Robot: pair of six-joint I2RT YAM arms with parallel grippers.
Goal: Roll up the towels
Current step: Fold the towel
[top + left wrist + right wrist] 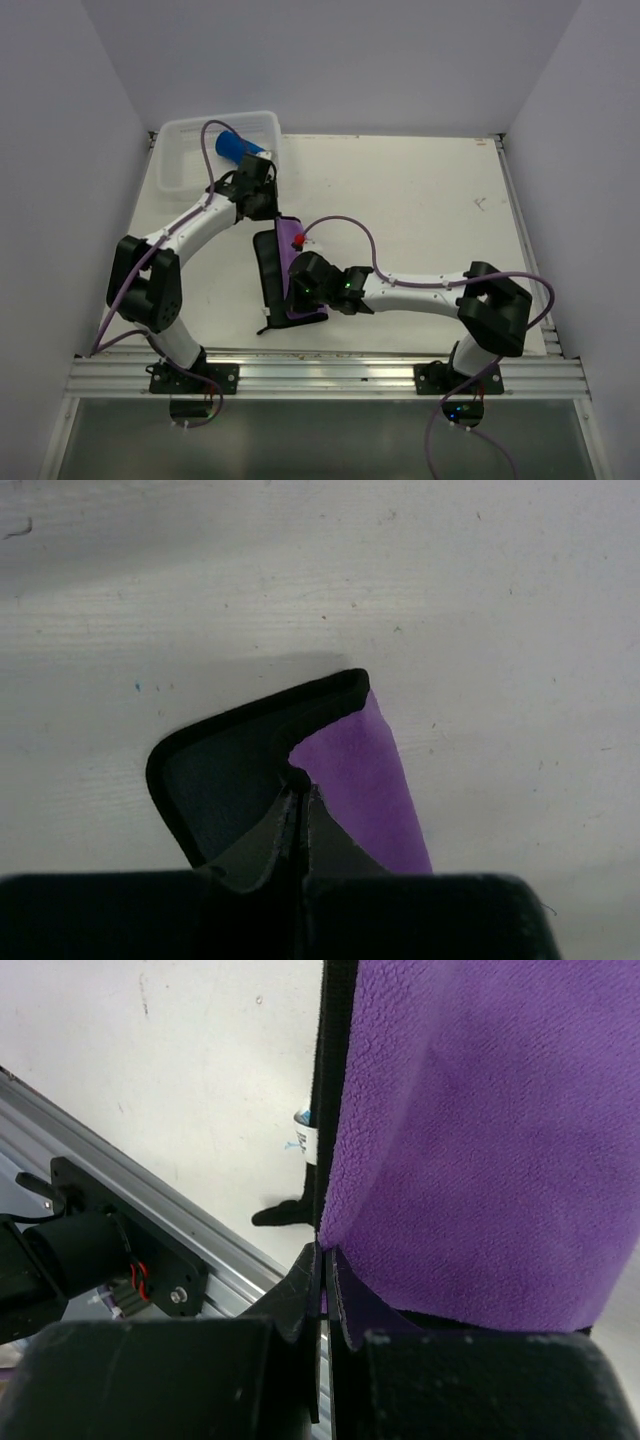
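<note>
The light purple towel (272,268) with its dark edge lies folded lengthwise in the middle of the table, stretched between both grippers. My left gripper (270,210) is shut on its far end; in the left wrist view the left gripper (297,782) pinches the dark hem where the towel (368,770) folds over. My right gripper (303,290) is shut on the near end; in the right wrist view the right gripper (325,1255) pinches the corner of the towel (470,1130). The royal blue towel (238,148) lies rolled in the basket.
A white plastic basket (195,128) stands at the table's far left corner, just behind the left gripper. An aluminium rail (330,375) runs along the near edge, close in front of the right gripper. Purple cables loop above both arms.
</note>
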